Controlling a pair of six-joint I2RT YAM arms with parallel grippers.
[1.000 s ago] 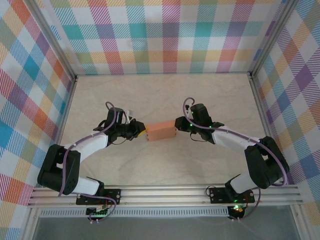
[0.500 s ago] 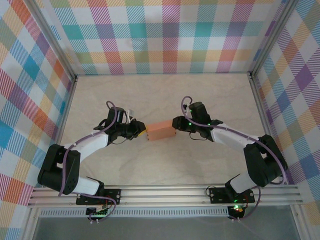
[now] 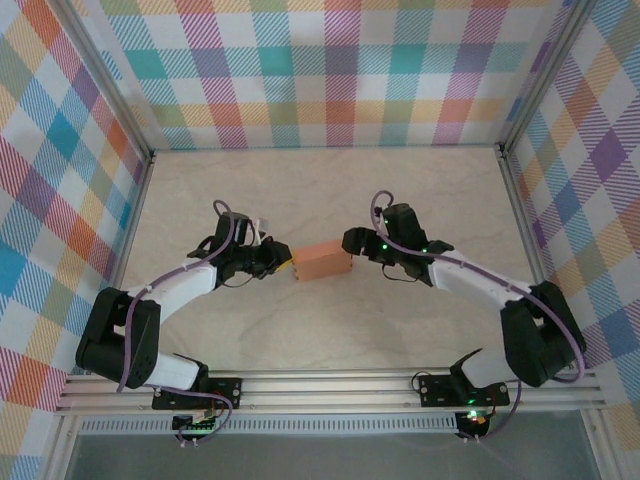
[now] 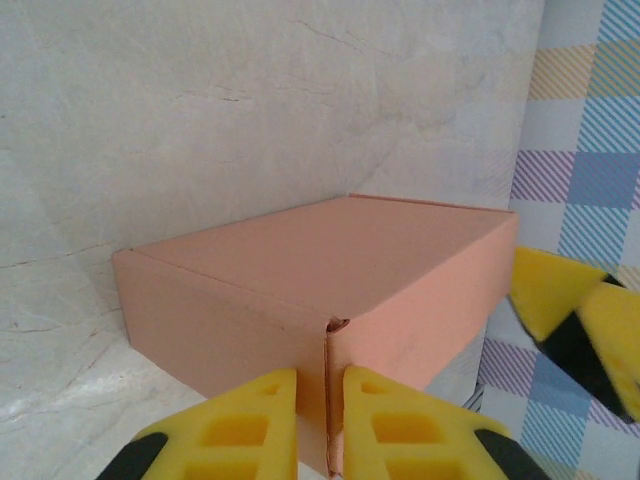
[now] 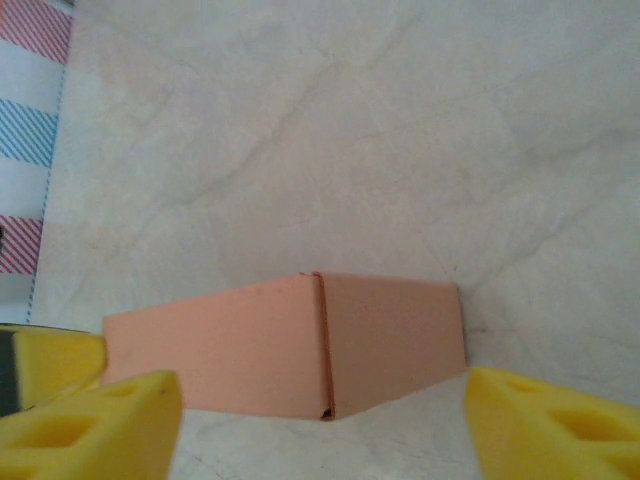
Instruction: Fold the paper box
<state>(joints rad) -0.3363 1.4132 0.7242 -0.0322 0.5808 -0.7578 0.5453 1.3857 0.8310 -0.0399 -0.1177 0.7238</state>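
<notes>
The paper box (image 3: 322,262) stands closed in the middle of the bench (image 3: 330,190), between the two arms. The left fingers (image 3: 284,266) are pressed almost together on the upright corner edge at its near end, we think to keep the light card from sliding. The right fingers (image 3: 350,243) are spread wide just beside the opposite end and, as far as we can see, do not touch it. We judge they wait there to press that end flush. The folding looks nearly done, and a hard push could shift the box.
</notes>
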